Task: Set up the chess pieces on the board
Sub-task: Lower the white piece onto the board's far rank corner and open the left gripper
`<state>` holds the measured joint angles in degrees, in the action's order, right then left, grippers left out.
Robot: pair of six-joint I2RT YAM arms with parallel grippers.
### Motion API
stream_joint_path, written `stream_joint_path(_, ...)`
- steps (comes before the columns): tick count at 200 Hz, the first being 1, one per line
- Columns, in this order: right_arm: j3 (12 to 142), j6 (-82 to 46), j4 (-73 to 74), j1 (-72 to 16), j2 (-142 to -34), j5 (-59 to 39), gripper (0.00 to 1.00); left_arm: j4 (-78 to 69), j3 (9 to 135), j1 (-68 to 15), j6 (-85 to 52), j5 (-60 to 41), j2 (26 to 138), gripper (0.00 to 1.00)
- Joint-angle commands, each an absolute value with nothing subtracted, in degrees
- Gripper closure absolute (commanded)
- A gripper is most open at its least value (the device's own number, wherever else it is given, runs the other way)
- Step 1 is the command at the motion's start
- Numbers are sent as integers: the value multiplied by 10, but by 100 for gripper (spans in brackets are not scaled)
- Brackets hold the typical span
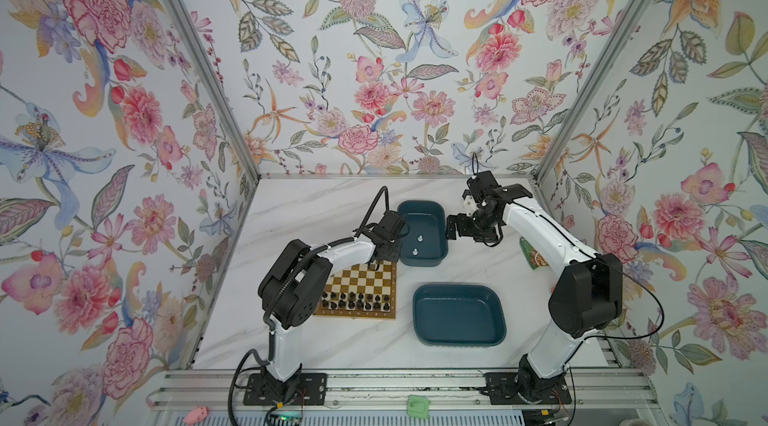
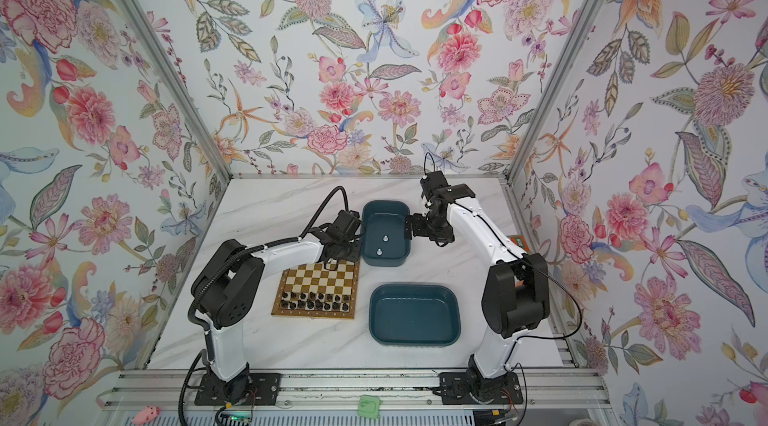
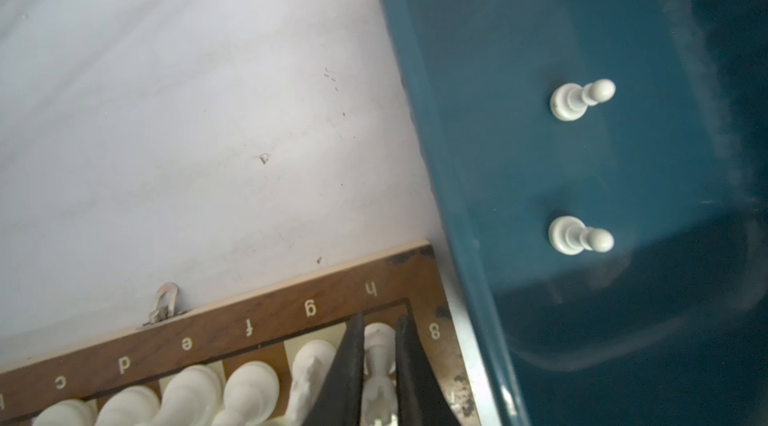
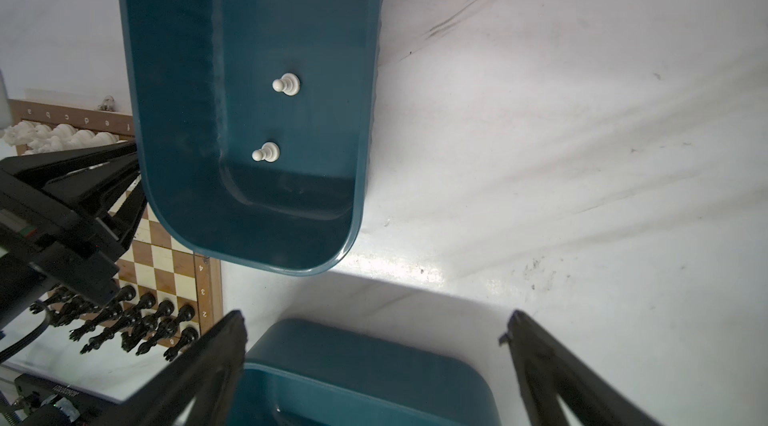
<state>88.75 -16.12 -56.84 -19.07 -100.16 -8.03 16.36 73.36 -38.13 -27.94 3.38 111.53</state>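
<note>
The left end effector (image 3: pixel 379 318) pinches a white rook (image 3: pixel 379 357) standing on the board (image 3: pixel 249 326) corner; the right end effector (image 4: pixel 376 315) hangs spread wide, holding nothing. Two white pawns (image 3: pixel 579 99) sit in the tub (image 3: pixel 498 174). They look light, hard and slippery, so grab the thin neck.

board (image 1: pixel 361 278) left | near tub (image 1: pixel 457 315) right | pawns (image 1: pixel 420 238) in far tub (image 1: pixel 419 214)

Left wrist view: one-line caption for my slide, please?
Left gripper closed on a white piece at the board's corner square; two white pawns sit in the adjacent teal tub.
</note>
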Motion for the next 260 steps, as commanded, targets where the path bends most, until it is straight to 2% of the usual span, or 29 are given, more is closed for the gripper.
stream_joint_path(1, 877, -170, -579, -196, -990, -73, 1, 172, 724, -375, -285, 28, 1097, 81)
stream_joint_path(60, 873, -173, -579, -199, -985, -71, 1, 170, 727, -376, -285, 30, 1096, 73)
stream_joint_path(168, 882, -171, -579, -203, -985, -71, 1, 172, 759, -374, -274, 47, 1095, 70)
stream_joint_path(260, 905, -164, -579, -202, -997, -65, 1, 188, 830, -374, -256, 30, 1133, 71)
